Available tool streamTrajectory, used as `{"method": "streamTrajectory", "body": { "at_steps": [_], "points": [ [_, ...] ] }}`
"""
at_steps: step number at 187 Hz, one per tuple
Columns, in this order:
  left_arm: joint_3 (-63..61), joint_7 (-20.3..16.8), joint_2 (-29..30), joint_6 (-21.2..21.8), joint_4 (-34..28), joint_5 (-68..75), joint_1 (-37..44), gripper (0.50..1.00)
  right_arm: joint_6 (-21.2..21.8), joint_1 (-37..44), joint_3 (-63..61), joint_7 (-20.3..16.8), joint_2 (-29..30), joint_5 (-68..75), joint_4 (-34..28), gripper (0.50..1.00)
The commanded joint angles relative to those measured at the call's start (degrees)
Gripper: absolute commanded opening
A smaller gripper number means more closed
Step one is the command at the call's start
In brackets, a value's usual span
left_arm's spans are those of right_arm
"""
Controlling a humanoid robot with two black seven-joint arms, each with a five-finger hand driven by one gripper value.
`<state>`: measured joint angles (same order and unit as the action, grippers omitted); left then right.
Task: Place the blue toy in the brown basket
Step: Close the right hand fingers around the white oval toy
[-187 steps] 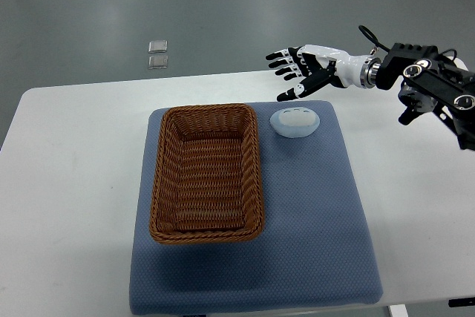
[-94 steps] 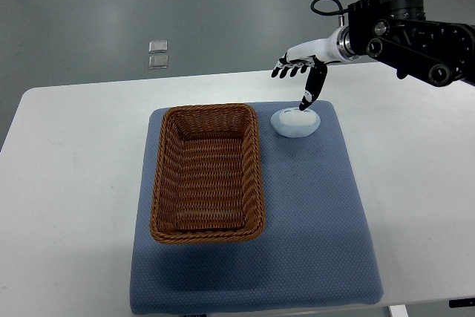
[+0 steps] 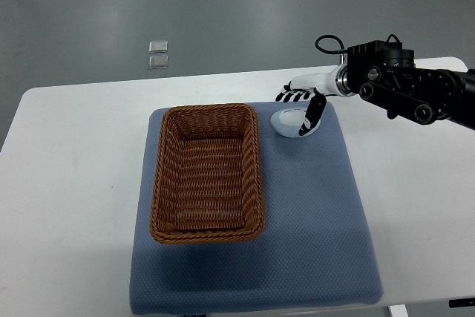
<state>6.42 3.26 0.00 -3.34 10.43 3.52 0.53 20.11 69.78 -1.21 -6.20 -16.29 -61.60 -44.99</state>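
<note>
The blue toy (image 3: 288,123), a pale blue rounded plush, lies on the blue mat just right of the brown wicker basket's (image 3: 206,112) far right corner. My right hand (image 3: 298,108) reaches in from the right and is down at the toy. Its fingers (image 3: 292,96) sit just behind the toy's far edge and its thumb (image 3: 313,111) lies across the toy's right side. The hand is still spread, not closed around the toy. The basket holds nothing. The left arm is out of sight.
The blue mat (image 3: 319,213) lies on a white table (image 3: 74,183) and carries both basket and toy. Two small clear squares (image 3: 157,55) lie on the grey floor beyond the table's far edge.
My right hand has come in from just beyond the toy's far side, turned downward and dropped onto the toy, with its thumb now against it. The toy and basket have not moved.
</note>
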Motion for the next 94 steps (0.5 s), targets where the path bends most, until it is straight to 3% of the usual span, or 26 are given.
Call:
{"method": "streamTrajectory", "body": {
  "at_steps": [1, 68, 88, 94],
  "points": [
    [-0.1, 0.0, 0.0, 0.0, 0.3, 0.0, 0.0, 1.000, -1.2, -0.8, 0.2, 0.0, 0.5, -0.3, 0.5, 0.899],
    [0.0, 0.0, 0.0, 0.0, 0.3, 0.0, 0.0, 1.000, -4.4, -2.8, 0.4, 0.2, 2.5, -0.5, 2.6, 0.862],
    [0.1, 0.0, 0.0, 0.0, 0.1, 0.0, 0.0, 1.000, -4.6, -3.2, 0.7, 0.3, 3.6, -0.5, 3.7, 0.778],
    [0.1, 0.0, 0.0, 0.0, 0.1, 0.0, 0.0, 1.000, -4.7, -3.3, 1.0, 0.3, 3.8, -0.6, 4.0, 0.717]
  ]
}}
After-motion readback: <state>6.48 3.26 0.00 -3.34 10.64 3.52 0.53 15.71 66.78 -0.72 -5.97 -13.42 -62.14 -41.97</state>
